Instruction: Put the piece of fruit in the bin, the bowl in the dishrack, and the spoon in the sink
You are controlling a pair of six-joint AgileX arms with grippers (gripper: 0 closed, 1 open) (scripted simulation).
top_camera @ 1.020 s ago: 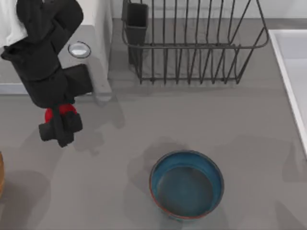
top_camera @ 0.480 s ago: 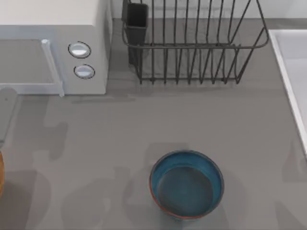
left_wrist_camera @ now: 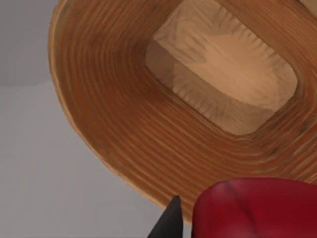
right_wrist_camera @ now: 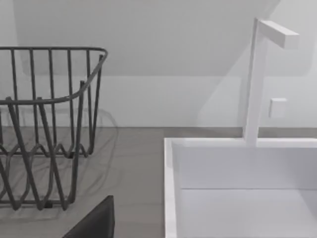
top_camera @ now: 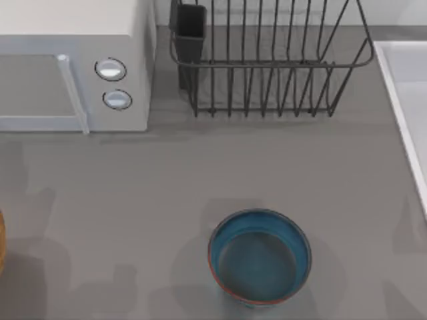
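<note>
Left wrist view: the left hand [left_wrist_camera: 198, 225] pinches the red fruit [left_wrist_camera: 255, 208] directly above the wooden bin [left_wrist_camera: 148, 144], ready for dropping. Across the tabletop, the bowl [top_camera: 259, 257] waits at six o'clock from the dishrack [top_camera: 267, 60].

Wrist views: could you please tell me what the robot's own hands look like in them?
Of the left hand, the left wrist view shows a matte black finger tapering to a sharp point. Of the right hand, the right wrist view shows a dark charcoal, flat-faced wedge with a straight slanted edge. No cables or markings are visible on these parts.
</note>
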